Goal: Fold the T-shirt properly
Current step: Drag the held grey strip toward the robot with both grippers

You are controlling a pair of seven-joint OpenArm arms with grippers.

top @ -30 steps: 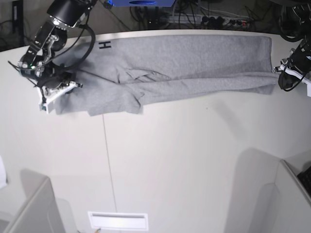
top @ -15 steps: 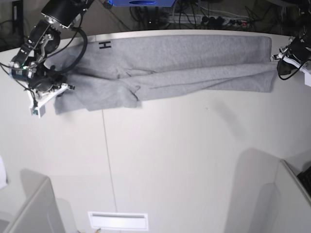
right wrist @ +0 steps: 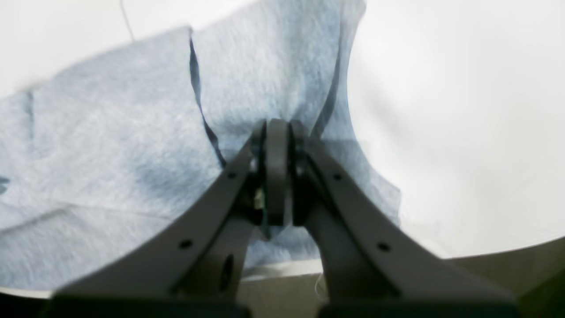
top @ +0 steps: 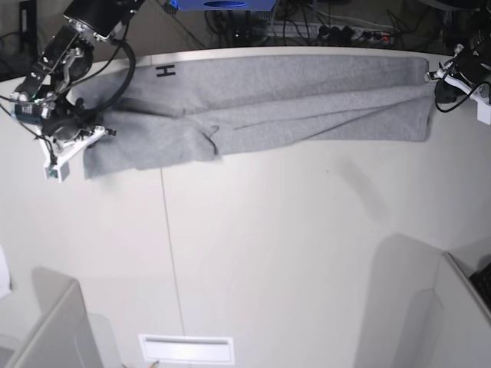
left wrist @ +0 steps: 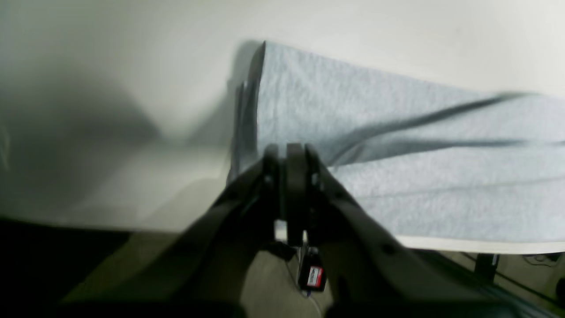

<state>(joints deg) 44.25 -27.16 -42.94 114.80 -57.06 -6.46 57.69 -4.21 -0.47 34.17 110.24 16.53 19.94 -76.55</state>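
The heather-grey T-shirt (top: 291, 100) lies stretched in a long band across the far part of the white table (top: 268, 245), with a black "H" (top: 165, 71) showing near its left end. My right gripper (top: 75, 142), at the left of the base view, is shut on the shirt's left end; in the right wrist view the fingers (right wrist: 276, 128) pinch the grey cloth (right wrist: 110, 132). My left gripper (top: 434, 80), at the far right, is shut on the shirt's right edge; in the left wrist view it (left wrist: 289, 152) pinches the cloth (left wrist: 397, 145).
Grey bins stand at the front left (top: 46, 330) and front right (top: 453, 314). A white slotted plate (top: 186, 347) lies at the front edge. A white cloth scrap (top: 3, 272) shows at the left border. Cables and a power strip (top: 337, 31) lie behind the table.
My right gripper has pulled slightly outward and my left gripper toward the back. The shirt is stretched tighter, and its sagging front fold has drawn up into a narrower band.
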